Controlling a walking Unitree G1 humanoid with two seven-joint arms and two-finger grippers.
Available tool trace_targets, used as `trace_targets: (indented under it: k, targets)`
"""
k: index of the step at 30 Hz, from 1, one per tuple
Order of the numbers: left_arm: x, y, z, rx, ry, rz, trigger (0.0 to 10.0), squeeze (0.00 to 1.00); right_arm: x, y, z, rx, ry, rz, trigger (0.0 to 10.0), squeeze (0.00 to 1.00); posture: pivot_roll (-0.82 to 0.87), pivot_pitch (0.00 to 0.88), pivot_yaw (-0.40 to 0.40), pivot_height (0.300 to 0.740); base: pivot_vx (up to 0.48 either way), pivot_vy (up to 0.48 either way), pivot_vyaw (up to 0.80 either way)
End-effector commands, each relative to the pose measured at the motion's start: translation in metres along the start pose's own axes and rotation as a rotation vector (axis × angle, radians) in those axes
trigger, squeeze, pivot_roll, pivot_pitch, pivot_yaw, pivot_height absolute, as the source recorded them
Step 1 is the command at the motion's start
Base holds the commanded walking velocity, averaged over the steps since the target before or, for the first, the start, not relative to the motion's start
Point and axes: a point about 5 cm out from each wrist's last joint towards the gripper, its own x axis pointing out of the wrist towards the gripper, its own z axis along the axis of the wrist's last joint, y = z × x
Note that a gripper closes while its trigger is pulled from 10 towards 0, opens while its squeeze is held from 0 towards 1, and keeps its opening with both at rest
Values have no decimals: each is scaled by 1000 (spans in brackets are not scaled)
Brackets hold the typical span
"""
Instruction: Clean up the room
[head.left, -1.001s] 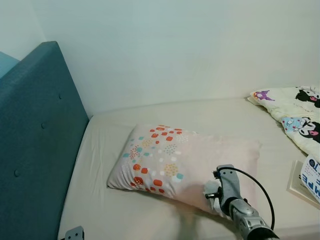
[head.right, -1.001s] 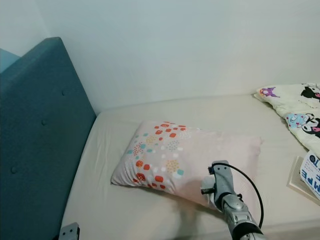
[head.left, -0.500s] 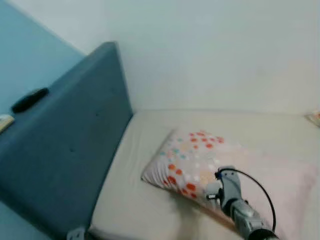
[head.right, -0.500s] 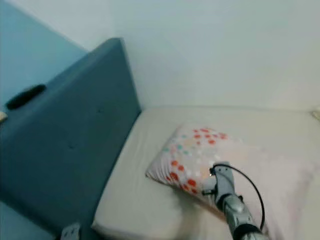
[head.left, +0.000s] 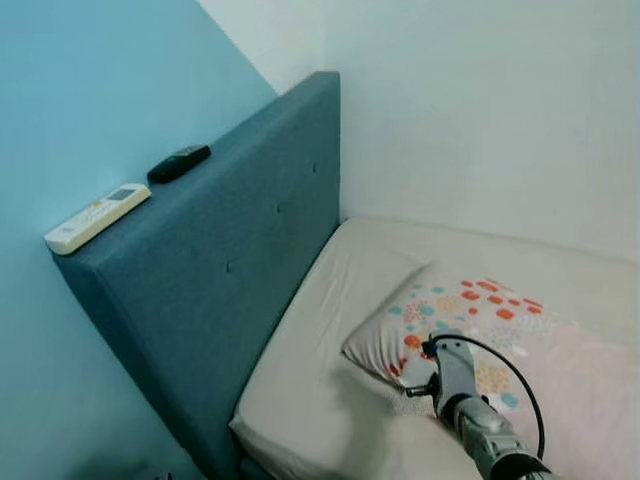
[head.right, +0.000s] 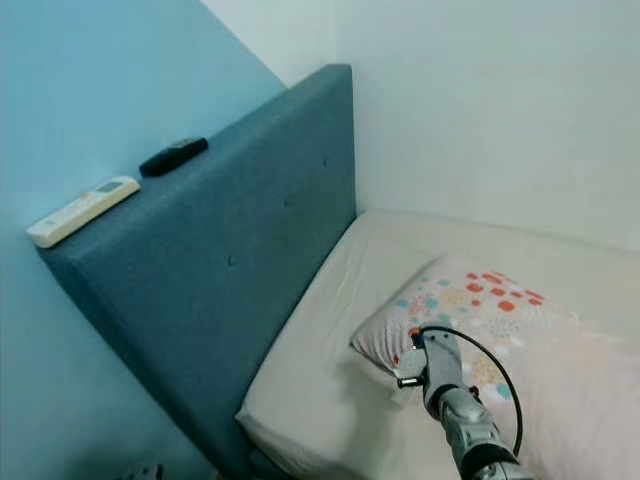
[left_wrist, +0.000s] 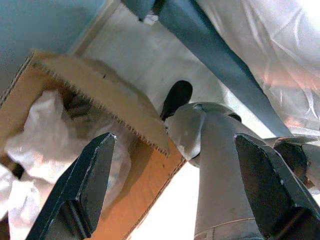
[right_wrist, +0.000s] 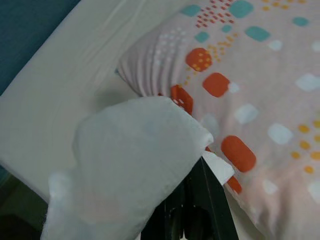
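My right gripper hovers over the near corner of a pink pillow with orange and teal dots, which lies on the bed. In the right wrist view its black fingers are shut on a crumpled white tissue that hides most of them. My left gripper hangs low and open above a cardboard box holding white plastic bags.
A tall teal headboard stands at the left end of the cream mattress. A white remote and a black remote lie on its top edge. A blue wall is behind it, a pale wall behind the bed.
The camera has swung left: the headboard top with both remotes has come into view and the cartoon blanket has left it. The right gripper still holds the tissue by the pillow.
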Motion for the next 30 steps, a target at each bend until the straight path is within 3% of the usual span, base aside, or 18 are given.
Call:
trace_targets:
  k: [1,9,12,19,30]
  targets:
    - [0,-1,-1,28,10,-17,10000,0,0,1,-3,9,9,2,10000,0,-93,22,18,731,0,0,0]
    - [0,-1,-4,32,24,-18,10000,0,-1,1,-5,12,12,1,10000,0,-93,23,19,731,0,-408,0]
    - [-1,1,-6,-1,27,-3,10000,0,-1,1,-5,13,13,-3,10000,0,-93,22,18,731,0,0,0]
    - [0,0,-4,8,22,-2,10000,0,-1,2,-5,9,5,18,10000,0,-94,22,18,731,0,0,0]
    - [0,0,-4,7,25,10,10000,0,-1,5,-8,-9,23,38,10000,0,-98,20,16,731,0,0,800]
